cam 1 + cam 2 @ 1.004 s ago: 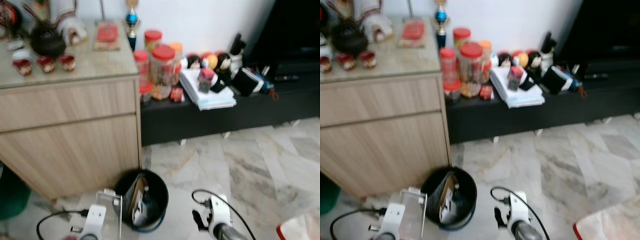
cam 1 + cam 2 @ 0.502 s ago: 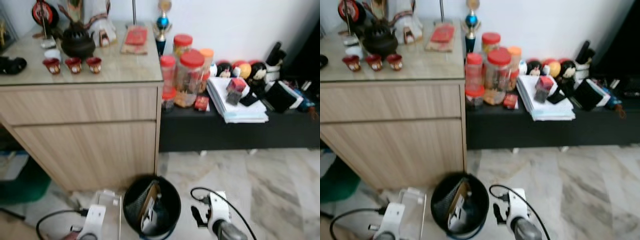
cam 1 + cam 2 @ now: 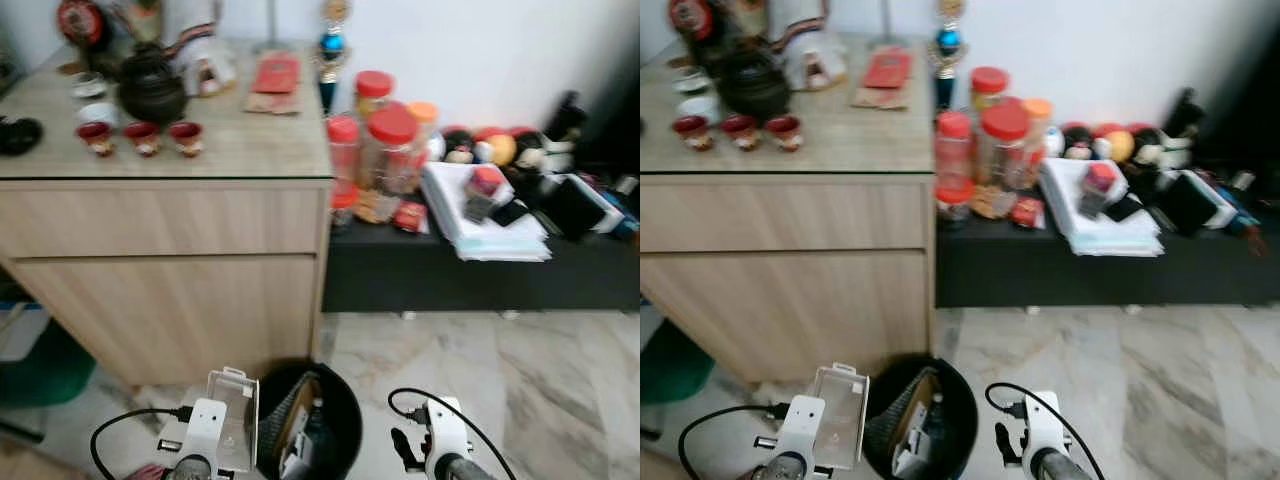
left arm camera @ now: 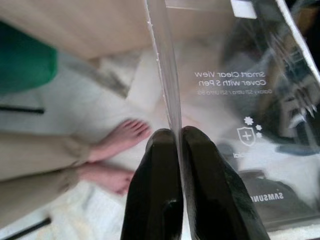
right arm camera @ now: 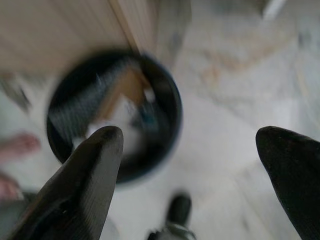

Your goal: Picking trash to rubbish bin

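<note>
My left gripper (image 4: 174, 133) is shut on the edge of a clear plastic phone-cover package (image 3: 232, 420) printed with "Smart Clear View Cover". I hold it upright just left of the black rubbish bin (image 3: 349, 418), where it overlaps the bin's left rim. The bin stands on the floor in front of the cabinet and holds cardboard and paper scraps. Low on the bin's right side, my right gripper (image 5: 189, 135) is open with nothing between its widely spread fingers, and the bin (image 5: 172, 117) lies beyond them.
A light wooden cabinet (image 3: 170, 270) with a tea set on top stands right behind the bin. To its right, a low black bench (image 3: 480, 275) carries red-lidded jars and papers. A green object (image 3: 40, 370) sits at the far left. A person's bare feet (image 4: 120, 145) rest on the floor. Marble floor (image 3: 520, 370) lies open to the right.
The whole view has shifted a little as the camera moved. The clear package in my left gripper now stands closer to the bin's left rim.
</note>
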